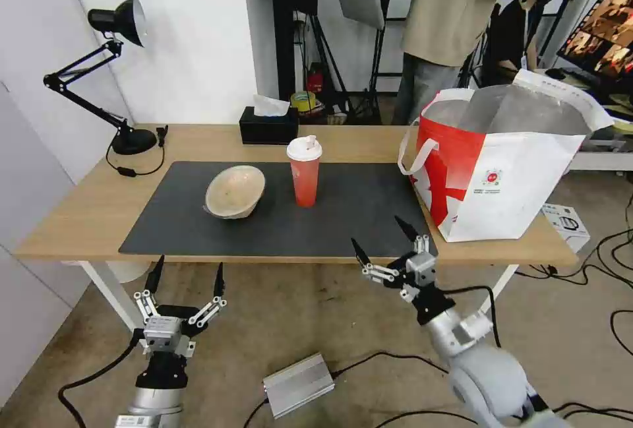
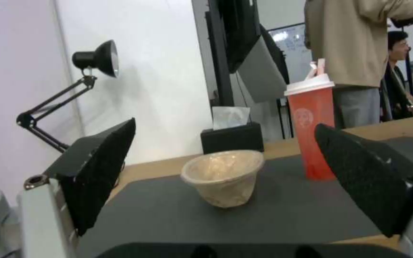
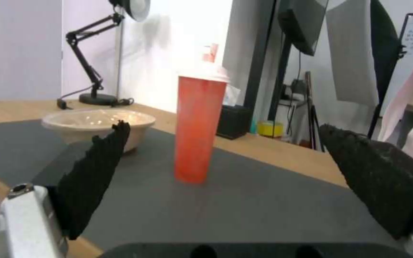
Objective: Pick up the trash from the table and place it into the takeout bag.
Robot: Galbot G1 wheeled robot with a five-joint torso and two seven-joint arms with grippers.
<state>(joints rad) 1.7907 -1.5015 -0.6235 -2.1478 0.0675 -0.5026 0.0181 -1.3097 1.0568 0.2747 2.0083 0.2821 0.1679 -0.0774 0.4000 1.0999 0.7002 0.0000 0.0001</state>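
right gripper [image 1: 388, 241], fingers spread and empty, hovers at the light-wood table [image 1: 79, 217] edge. just beyond stands the tall red translucent lidded cup [image 1: 304, 171]: likely light, thin-walled, tippy; grasp mid-body. left gripper [image 1: 188, 275], also spread, faces the shallow beige bowl [image 1: 235, 191].

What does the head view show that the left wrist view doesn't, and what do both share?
Head view alone: the takeout bag standing whole at the table's right end, both arms below the near edge, the right gripper open, and a silver box on the floor. Left wrist view alone: the left gripper's open fingers close up, framing the scene. Both: the beige bowl, the red cup, the tissue box, the desk lamp and the dark mat.
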